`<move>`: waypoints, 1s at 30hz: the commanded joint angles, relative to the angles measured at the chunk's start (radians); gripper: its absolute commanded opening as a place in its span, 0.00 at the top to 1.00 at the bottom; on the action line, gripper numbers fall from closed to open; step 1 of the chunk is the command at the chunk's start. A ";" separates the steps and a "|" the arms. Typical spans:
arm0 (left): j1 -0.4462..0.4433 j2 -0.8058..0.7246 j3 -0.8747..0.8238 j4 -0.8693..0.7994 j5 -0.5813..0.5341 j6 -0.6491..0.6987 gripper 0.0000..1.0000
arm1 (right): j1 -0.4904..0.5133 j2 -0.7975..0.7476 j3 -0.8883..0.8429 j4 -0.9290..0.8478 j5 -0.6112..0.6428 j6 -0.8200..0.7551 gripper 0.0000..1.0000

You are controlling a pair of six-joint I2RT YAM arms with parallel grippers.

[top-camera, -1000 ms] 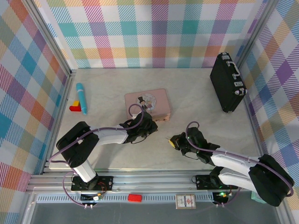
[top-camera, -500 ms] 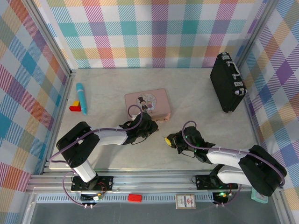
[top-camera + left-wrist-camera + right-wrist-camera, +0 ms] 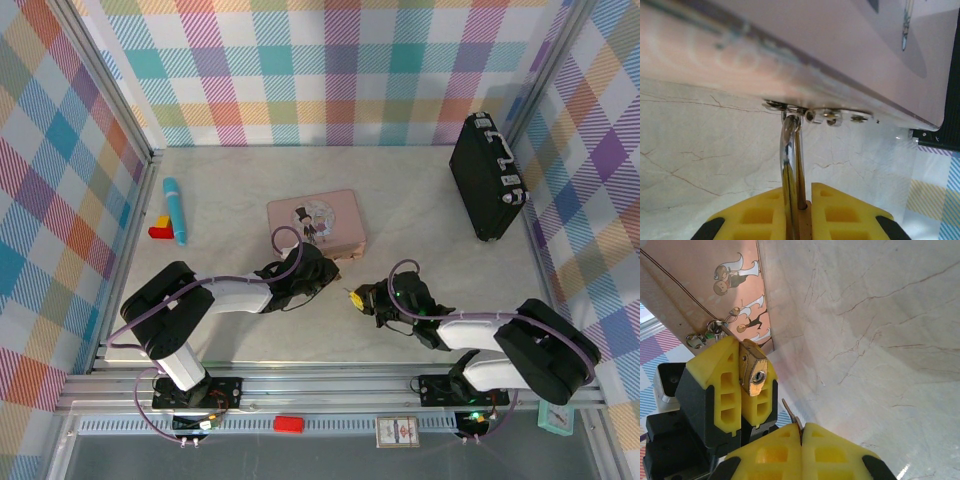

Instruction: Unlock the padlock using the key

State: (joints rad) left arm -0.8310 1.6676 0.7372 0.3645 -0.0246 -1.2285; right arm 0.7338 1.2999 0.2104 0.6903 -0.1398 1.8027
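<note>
While the left gripper (image 3: 799, 194) pinches the padlock (image 3: 754, 371) in a narrow grip, the brass body sits upright between its jaws, just off the near right corner of the pink tin (image 3: 315, 222). In the left wrist view the silver shackle (image 3: 788, 145) rises from the jaws and meets the clasp (image 3: 815, 114) on the tin's edge. Seen from the right wrist, the padlock's keyhole end faces the camera, tilted a little.

The right gripper (image 3: 801, 428) is pressed fully together on the key (image 3: 790, 416), a thin dark sliver sticking out from its tips. The key's point lies near the padlock, below and to the right of the keyhole in that view, with a gap between them.

From above, both grippers sit low over the pale marbled table (image 3: 420, 215), the right one just to the right of the left. A black case (image 3: 487, 177) stands at the far right, and a blue stick (image 3: 174, 208) lies at the far left.
</note>
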 commanded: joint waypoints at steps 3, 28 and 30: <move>-0.020 -0.015 -0.009 0.093 0.037 -0.035 1.00 | 0.004 0.014 -0.014 0.072 0.020 0.031 1.00; -0.030 -0.030 0.011 0.099 0.040 -0.049 1.00 | 0.003 0.093 0.028 0.161 0.035 0.047 1.00; -0.032 -0.035 0.007 0.102 0.038 -0.049 1.00 | 0.004 0.096 0.024 0.171 0.037 0.049 1.00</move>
State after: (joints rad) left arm -0.8368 1.6669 0.7334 0.3771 -0.0380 -1.2602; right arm 0.7338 1.4059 0.2371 0.8368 -0.1169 1.8511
